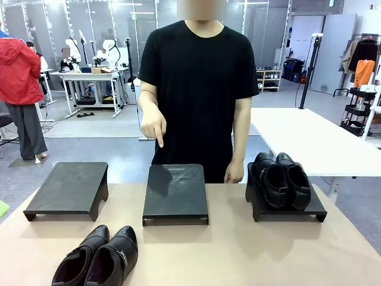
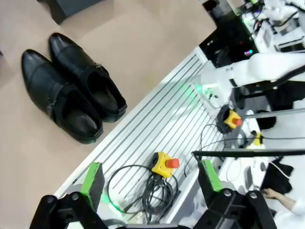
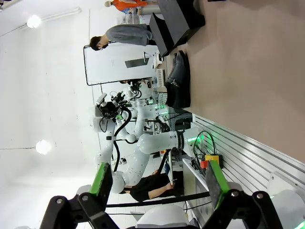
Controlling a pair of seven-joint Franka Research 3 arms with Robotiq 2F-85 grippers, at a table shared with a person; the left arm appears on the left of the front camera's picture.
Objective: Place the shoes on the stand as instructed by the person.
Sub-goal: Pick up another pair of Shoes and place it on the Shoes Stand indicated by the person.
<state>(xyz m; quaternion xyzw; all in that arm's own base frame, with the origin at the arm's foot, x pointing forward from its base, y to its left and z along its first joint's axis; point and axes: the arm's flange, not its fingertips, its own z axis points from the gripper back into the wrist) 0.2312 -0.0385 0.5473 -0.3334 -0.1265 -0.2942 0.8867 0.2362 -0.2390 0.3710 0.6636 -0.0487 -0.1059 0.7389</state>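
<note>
A pair of glossy black shoes with a small metal strap ornament (image 1: 98, 257) lies at the table's near left edge; the same pair (image 2: 71, 86) is in the left wrist view and, from the side, the pair (image 3: 177, 81) is in the right wrist view. The plain black pair (image 1: 280, 179) rests on the right stand (image 1: 318, 210). The person (image 1: 199, 89) in a black T-shirt points a finger (image 1: 159, 140) down at the middle stand (image 1: 175, 193). My left gripper (image 2: 151, 183) hangs open over the robot's side of the table. My right gripper (image 3: 158, 183) is open, holding nothing.
A third black stand (image 1: 68, 189) sits bare at the left. Below the left gripper run slotted rails with cables and a yellow emergency stop button (image 2: 165, 164). A white table (image 1: 309, 140) stands behind at the right. A figure in a red jacket (image 1: 21, 89) is far left.
</note>
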